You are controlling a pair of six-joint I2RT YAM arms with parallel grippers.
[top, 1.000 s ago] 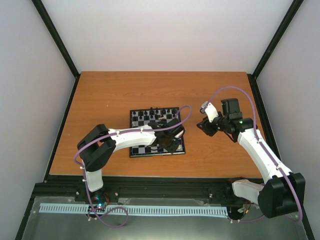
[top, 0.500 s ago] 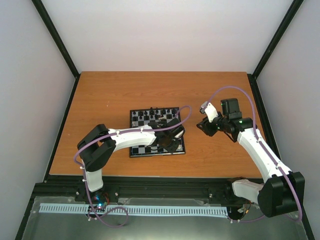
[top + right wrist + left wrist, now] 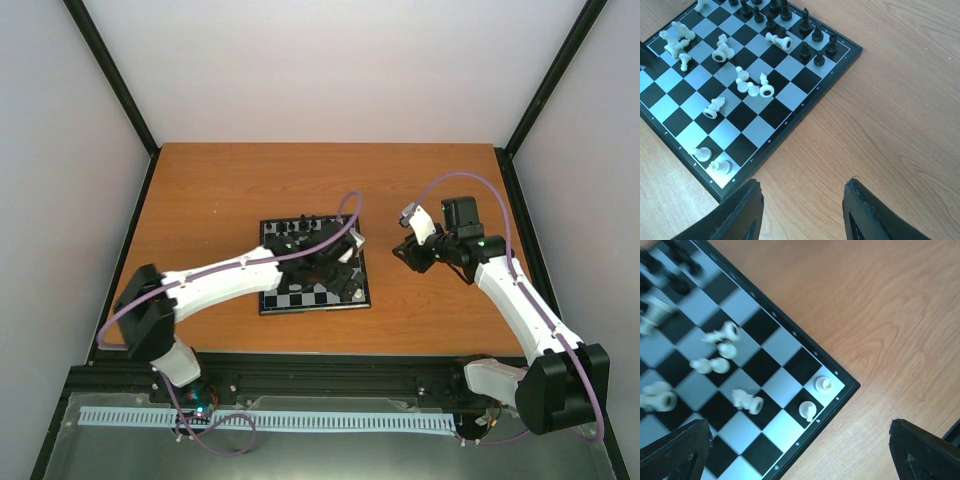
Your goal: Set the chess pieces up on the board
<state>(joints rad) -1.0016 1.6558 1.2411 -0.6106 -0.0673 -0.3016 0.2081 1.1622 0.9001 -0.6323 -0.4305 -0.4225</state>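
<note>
The board (image 3: 290, 297) lies mid-table. Black chess pieces (image 3: 805, 50) stand along its far rows, and cream-white chess pieces (image 3: 750, 85) lie tipped over about the middle. Two white pieces (image 3: 824, 385) (image 3: 807, 410) stand upright in and next to the near right corner square of the board (image 3: 783, 427). My left gripper (image 3: 345, 270) hovers over the board's right part, wide open (image 3: 800, 460), with nothing between its fingers (image 3: 675, 452). My right gripper (image 3: 405, 252) hangs over bare wood just right of the board (image 3: 805, 107), open (image 3: 802, 212) and empty.
Orange-brown wooden tabletop (image 3: 220, 190) surrounds the board. Black frame posts and pale walls close in the left, right and back. The left arm's purple cable (image 3: 345, 205) arcs above the board.
My left gripper has opened wide and shifted slightly away from the board's near right corner, its arm stretching out with the elbow swung left. The right arm has not moved.
</note>
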